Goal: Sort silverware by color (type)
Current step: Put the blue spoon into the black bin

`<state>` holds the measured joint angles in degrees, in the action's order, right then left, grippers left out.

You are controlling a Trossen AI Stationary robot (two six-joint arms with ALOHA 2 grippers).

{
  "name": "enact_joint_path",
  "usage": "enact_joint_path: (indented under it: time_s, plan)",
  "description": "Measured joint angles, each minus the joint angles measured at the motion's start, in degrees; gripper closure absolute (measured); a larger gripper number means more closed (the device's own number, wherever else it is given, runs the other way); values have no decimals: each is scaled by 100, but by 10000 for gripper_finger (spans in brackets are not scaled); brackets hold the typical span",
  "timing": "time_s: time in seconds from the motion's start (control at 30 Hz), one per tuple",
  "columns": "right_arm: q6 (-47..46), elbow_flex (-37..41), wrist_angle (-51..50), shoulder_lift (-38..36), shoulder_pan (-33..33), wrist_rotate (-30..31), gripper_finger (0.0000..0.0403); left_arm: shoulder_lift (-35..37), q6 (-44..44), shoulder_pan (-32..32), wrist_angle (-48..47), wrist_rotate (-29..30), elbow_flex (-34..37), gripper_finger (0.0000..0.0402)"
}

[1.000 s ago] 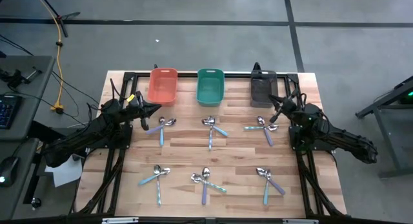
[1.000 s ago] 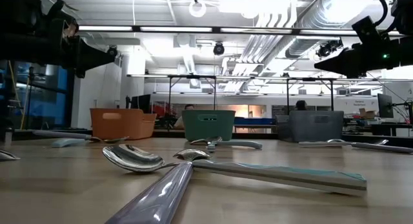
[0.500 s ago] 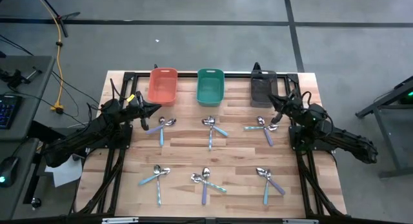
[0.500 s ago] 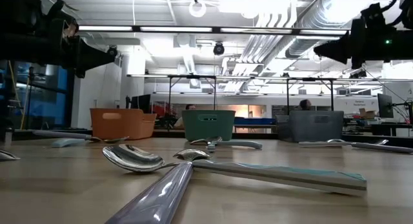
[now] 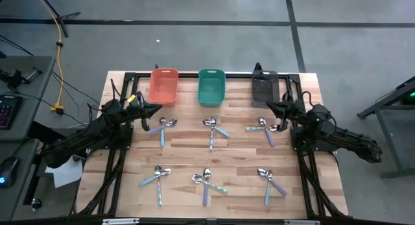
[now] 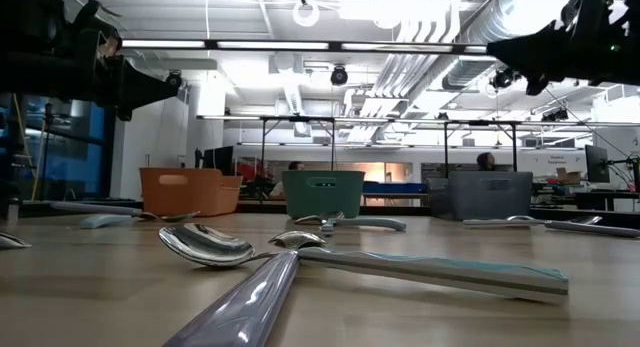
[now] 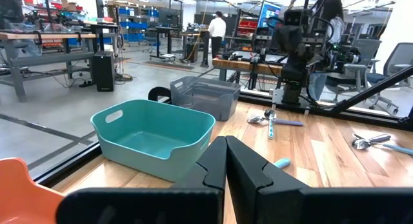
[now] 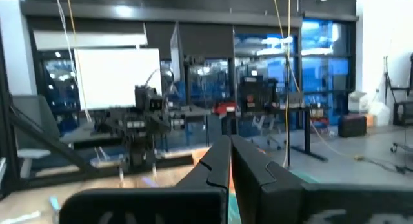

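**Three bins standing along the far edge, spoons lying in six clusters**

Three rectangular bins are sitting in a row at the far edge of the wooden surface (image 5: 220, 147): an orange bin (image 5: 163, 86) on the left, a teal bin (image 5: 211, 87) in the middle and a dark grey bin (image 5: 264, 89) on the right. From above, the orange and teal bins are showing bare floors. The left wrist view is looking into the teal bin and showing nothing in it; the inside of the dark grey bin looks empty too. No readable writing or labels are showing on any bin.

The silverware (image 5: 209, 180) is lying on the surface in six small clusters, set out in two rows of three. Each cluster is made of spoons with shiny bowls meeting and pastel handles fanning out in purple, teal-green and light blue. The far row is lying just in front of the bins; the near row is lying close to the front edge. None of the spoons is in a bin.

The left tool (image 5: 157, 109) is hovering above the surface near the orange bin, beside the far-left cluster, with its fingers pressed together and gripping nothing. The right tool (image 5: 268, 106) is hanging near the dark grey bin, above the far-right cluster, with its fingers likewise closed and empty.
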<state>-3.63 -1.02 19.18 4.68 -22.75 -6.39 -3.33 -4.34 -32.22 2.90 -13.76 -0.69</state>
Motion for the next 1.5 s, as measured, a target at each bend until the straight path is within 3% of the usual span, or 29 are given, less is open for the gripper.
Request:
enact_joint_path:
  time_s: [0.3, 0.8, 0.97, 1.17, 1.5]
  plan:
    - [527, -1, 85, 949, 483, 566, 402, 0, 0, 1, 0, 0, -1, 402]
    - [911, -34, 961, 2172, 1315, 645, 402, -1, -2, 1, 0, 0, -1, 401]
    - [885, -671, 271, 2671, 1454, 1212, 400, 0, 0, 2, 0, 0, 0, 401]
    - [674, -1709, -850, 3700, 1469, 1989, 366, -1, 0, -1, 0, 0, -2, 402]
    - [74, -2750, -1040, 5844, 1544, 1475, 277, -1, 0, -1, 0, 0, 0, 401]
